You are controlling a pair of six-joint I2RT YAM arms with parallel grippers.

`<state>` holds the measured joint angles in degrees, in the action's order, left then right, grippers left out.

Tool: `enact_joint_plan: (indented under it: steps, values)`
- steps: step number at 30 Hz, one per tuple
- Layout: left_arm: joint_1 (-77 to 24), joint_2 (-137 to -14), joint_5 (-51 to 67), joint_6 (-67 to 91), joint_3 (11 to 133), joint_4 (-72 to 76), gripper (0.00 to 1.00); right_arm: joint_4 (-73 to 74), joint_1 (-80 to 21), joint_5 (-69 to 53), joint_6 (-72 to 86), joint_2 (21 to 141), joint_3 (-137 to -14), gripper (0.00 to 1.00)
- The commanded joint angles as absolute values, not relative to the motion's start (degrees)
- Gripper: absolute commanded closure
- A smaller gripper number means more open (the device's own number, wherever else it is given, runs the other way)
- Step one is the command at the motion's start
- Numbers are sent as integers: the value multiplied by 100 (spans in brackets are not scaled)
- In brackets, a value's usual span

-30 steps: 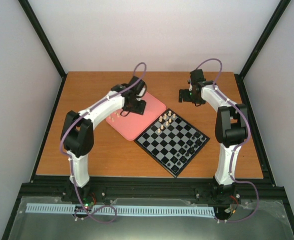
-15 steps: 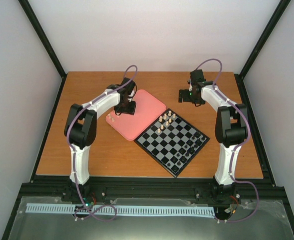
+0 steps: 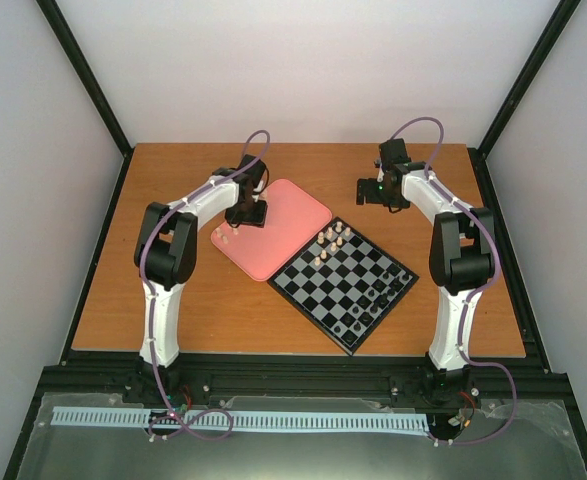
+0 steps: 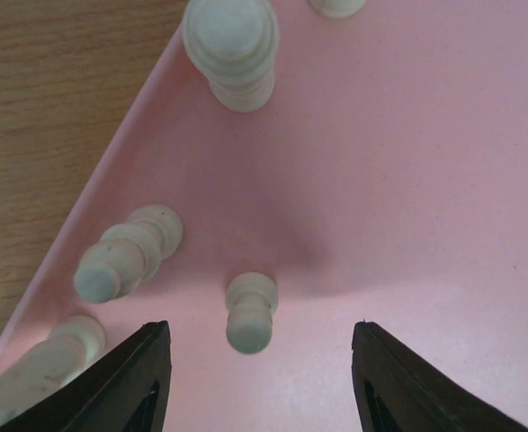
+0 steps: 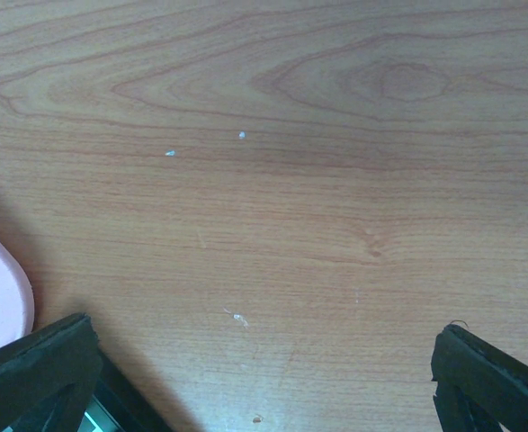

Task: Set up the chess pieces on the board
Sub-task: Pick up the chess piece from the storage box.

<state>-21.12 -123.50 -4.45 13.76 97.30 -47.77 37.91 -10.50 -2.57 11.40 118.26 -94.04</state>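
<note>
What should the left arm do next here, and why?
Probably lower the left gripper and close on the pawn. It sits on the tray, roughly centred between the open fingers, and is not yet gripped.

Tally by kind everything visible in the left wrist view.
Cream chess pieces: 5 (one cut off at the top edge)
Pink tray: 1
Table: 1
Gripper fingers: 2
Total: 9

Cream chess piece (image 4: 338, 6) cropped by top edge
</note>
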Motion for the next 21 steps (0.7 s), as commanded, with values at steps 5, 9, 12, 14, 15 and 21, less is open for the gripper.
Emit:
enact_joint_plan:
  steps: [5, 9, 12, 14, 15, 21]
  values:
    - [-2074, -12603, -371, 1371, 10066, -4770, 53, 3832, -993, -190, 1073, 11953, -9630, 0]
    - [-2076, -12648, -372, 1389, 10106, -4773, 61, 3823, -993, -193, 1081, 11953, -9592, 0]
    - [-2075, -12686, -403, 1397, 10103, -4786, 62, 3824, -993, -193, 1072, 11945, -9577, 0]
    - [-2074, -12687, -429, 1406, 10086, -4767, 63, 3823, -993, -204, 1068, 11949, -9572, 0]
    - [-2075, -12690, -433, 1411, 10077, -4754, 63, 3823, -993, -211, 1067, 11953, -9575, 0]
    - [-2074, -12709, -464, 1428, 10083, -4750, 74, 3823, -993, -226, 1074, 11956, -9580, 0]
